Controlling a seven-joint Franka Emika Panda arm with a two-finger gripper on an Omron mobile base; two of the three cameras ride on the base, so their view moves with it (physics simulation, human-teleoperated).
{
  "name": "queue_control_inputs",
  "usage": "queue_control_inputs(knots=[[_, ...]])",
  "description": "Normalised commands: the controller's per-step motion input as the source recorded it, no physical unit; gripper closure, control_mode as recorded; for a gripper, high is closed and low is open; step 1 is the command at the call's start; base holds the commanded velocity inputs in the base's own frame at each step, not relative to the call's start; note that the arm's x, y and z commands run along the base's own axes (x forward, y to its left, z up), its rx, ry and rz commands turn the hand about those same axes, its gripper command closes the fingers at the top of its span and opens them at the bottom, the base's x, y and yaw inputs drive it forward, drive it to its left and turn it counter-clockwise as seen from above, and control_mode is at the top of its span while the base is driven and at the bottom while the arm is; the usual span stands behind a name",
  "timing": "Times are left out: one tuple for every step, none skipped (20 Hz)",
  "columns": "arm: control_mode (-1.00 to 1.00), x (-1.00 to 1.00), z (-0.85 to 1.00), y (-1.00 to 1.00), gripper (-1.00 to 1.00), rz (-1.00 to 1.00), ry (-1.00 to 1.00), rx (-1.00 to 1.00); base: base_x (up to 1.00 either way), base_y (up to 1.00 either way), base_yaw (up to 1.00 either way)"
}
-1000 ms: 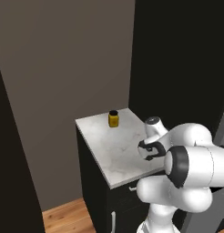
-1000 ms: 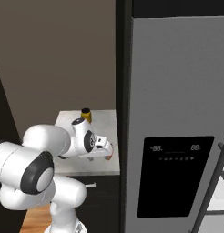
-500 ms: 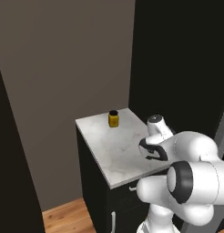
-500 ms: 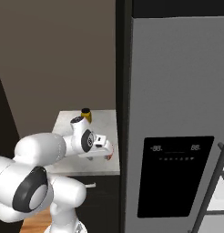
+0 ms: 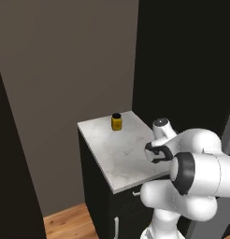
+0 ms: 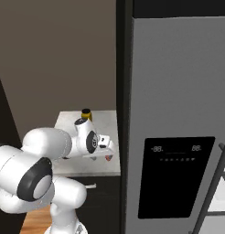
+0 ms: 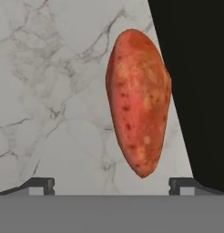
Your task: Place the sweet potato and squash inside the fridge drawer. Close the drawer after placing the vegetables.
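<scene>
A reddish-orange sweet potato (image 7: 139,102) lies on the white marble counter (image 7: 54,91), close to the counter's edge beside the dark fridge side. My gripper (image 7: 111,185) hangs just above it, open, with one fingertip on each side at the bottom of the hand view and nothing between them. From the base, the gripper (image 5: 156,154) hovers over the counter's right part, and a bit of the sweet potato (image 6: 108,158) peeks out under the gripper (image 6: 106,150). The squash and the fridge drawer are out of view.
A small yellow jar (image 5: 116,122) with a dark lid stands at the back of the counter (image 5: 112,158). The tall grey fridge door (image 6: 178,114) with its dark dispenser panel rises right beside the counter. Dark cabinet fronts sit below.
The arm has folded in and the hand has sunk a little toward the counter's right edge. The jaws stayed open.
</scene>
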Motion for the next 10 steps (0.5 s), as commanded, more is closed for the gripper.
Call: queue_control_inputs(knots=[[-1.0, 0.39, -0.12, 0.0, -1.0, 0.01, 0.0, 0.0, 0.0, 0.0, 0.0], [-1.0, 0.37, -0.11, 0.0, -1.0, 0.01, 0.0, 0.0, 0.0, 0.0, 0.0], [-1.0, 0.35, -0.11, 0.0, -1.0, 0.01, 0.0, 0.0, 0.0, 0.0, 0.0], [-1.0, 0.31, -0.09, 0.0, -1.0, 0.01, 0.0, 0.0, 0.0, 0.0, 0.0], [-1.0, 0.29, -0.11, -0.03, -1.0, 0.0, 0.0, 0.0, 0.0, 0.0, 0.0], [-1.0, 0.26, -0.12, -0.06, -1.0, 0.0, 0.0, 0.0, 0.0, 0.0, 0.0], [-1.0, 0.24, -0.13, -0.06, -1.0, 0.0, 0.0, 0.0, 0.0, 0.0, 0.0], [-1.0, 0.23, -0.17, -0.01, -1.0, 0.0, 0.0, 0.0, 0.0, 0.0, 0.0], [-1.0, 0.22, -0.21, 0.0, -1.0, 0.0, 0.0, 0.0, 0.0, 0.0, 0.0], [-1.0, 0.21, -0.23, 0.0, -1.0, 0.0, 0.0, 0.0, 0.0, 0.0, 0.0]])
